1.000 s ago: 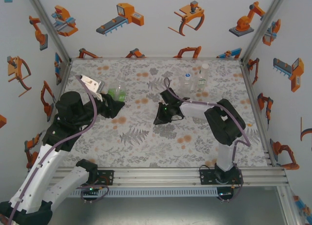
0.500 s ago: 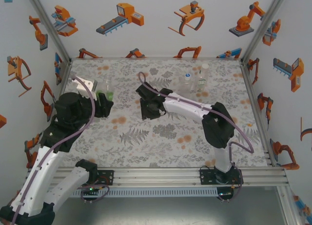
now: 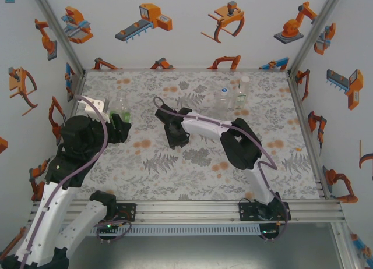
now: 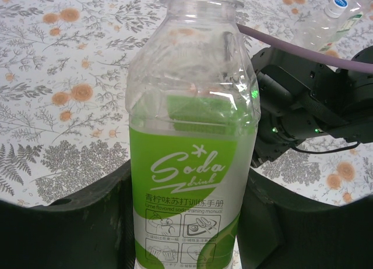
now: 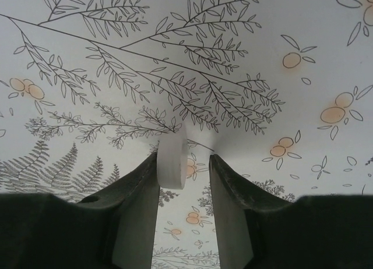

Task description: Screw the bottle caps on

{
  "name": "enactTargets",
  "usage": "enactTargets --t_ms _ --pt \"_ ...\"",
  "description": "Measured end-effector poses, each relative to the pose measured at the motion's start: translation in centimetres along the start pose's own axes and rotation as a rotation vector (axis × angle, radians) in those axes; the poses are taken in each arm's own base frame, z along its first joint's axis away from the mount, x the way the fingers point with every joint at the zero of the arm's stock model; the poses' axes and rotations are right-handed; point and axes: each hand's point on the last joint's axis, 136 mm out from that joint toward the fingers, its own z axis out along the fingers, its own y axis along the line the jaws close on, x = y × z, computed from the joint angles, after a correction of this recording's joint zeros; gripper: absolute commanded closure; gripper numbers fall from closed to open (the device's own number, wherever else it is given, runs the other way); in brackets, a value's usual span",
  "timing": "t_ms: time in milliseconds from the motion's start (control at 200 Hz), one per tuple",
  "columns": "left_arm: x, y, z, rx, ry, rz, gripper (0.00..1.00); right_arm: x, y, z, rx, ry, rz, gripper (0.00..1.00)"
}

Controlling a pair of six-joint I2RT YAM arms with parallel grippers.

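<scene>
White plastic, the bottle cap (image 5: 172,161) sits on edge against one finger of the right claw (image 5: 184,163), with a plain gap to the other finger. The jaws are part open and do not pinch it. The claw hovers above the tabletop (image 3: 175,176), near the green soda bottle (image 4: 189,164) and on that bottle's side toward the two clear bottles (image 3: 224,97), which stand well beyond it. The left claw (image 4: 186,181) is shut on the green soda bottle and holds it upright; its neck looks uncapped.

The cap is the weak point. Resting loosely against one finger, it may drop and roll away from the green soda bottle. If the jaws shut on it askew, it may meet the neck tilted and cross the thread. A hard twist could also turn the bottle in the left claw.

A second ago the right claw was further from the green soda bottle, out over the middle of the tabletop. It has since swung in toward it. The bottle then leaned; now it is upright and closer to the left wall.
</scene>
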Motion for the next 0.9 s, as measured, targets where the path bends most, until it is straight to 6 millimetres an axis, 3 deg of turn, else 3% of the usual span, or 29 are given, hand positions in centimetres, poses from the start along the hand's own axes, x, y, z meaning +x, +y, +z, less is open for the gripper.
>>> enactTargets --t_ms 345,511,626,761,901 --pt "0.0 0.0 0.0 0.008 0.001 -0.014 0.89 -2.5 -0.2 -0.5 -0.026 -0.054 -0.015 0.78" --pt "0.1 -0.1 0.1 0.014 0.004 -0.023 0.9 -2.6 -0.5 -0.3 -0.061 -0.047 0.02 0.79" --pt "0.2 -0.1 0.2 0.018 0.009 -0.029 0.9 -2.0 -1.1 -0.5 -0.15 -0.045 0.107 0.8" --pt "0.1 -0.3 0.5 0.026 0.009 -0.032 0.9 -0.9 -3.1 -0.8 -0.282 -0.051 0.276 0.79" --pt "0.1 -0.4 0.8 0.036 0.008 -0.043 0.9 0.2 -4.9 -1.1 -0.385 -0.083 0.423 0.71"
